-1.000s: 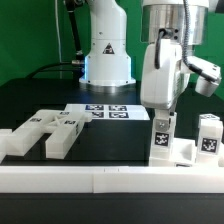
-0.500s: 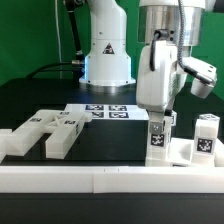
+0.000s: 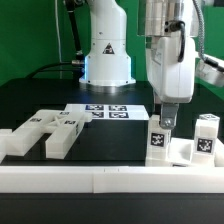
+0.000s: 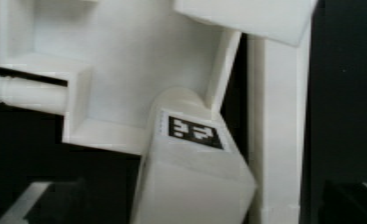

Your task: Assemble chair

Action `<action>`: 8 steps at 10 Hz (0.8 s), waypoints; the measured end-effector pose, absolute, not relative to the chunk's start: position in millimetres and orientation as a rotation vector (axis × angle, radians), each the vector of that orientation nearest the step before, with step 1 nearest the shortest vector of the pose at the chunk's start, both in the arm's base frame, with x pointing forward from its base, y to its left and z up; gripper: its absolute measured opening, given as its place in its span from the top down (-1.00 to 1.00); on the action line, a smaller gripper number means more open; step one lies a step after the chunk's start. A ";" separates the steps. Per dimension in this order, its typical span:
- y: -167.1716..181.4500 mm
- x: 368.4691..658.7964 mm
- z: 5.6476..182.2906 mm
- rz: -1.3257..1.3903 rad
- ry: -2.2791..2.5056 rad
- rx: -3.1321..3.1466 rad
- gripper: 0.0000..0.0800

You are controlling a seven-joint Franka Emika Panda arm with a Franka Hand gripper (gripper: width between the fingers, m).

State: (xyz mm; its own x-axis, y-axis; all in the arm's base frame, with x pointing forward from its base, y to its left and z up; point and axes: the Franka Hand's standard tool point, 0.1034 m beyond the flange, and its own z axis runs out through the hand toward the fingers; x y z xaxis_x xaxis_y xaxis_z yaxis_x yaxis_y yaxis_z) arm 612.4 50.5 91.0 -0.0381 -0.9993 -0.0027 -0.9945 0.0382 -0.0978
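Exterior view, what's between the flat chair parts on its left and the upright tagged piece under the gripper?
Bare black table in the exterior view; the marker board lies just behind that stretch.

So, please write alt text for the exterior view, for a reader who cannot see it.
The gripper is at the top of an upright white tagged chair part at the exterior view's right, on a black table. More white chair parts lie at the left, the marker board behind them, a long white rail in front.

No readable words; only square tags (image 3: 158, 140) on chair parts (image 3: 22, 141) and marker board (image 3: 80, 108), triangular sign (image 3: 107, 49) on robot base (image 3: 108, 68).
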 end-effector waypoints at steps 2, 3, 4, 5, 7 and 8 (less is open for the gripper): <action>49.6 607.3 94.9 -0.103 2.212 -2.110 -0.62; 49.7 607.4 93.0 -0.103 2.212 -2.114 -0.62; 49.6 607.3 92.7 -0.103 2.212 -2.115 -0.62; 49.6 607.3 92.7 -0.103 2.212 -2.115 -0.62; 49.5 607.1 92.3 -0.103 2.212 -2.116 -0.62; 49.4 607.1 92.4 -0.103 2.206 -2.122 -0.62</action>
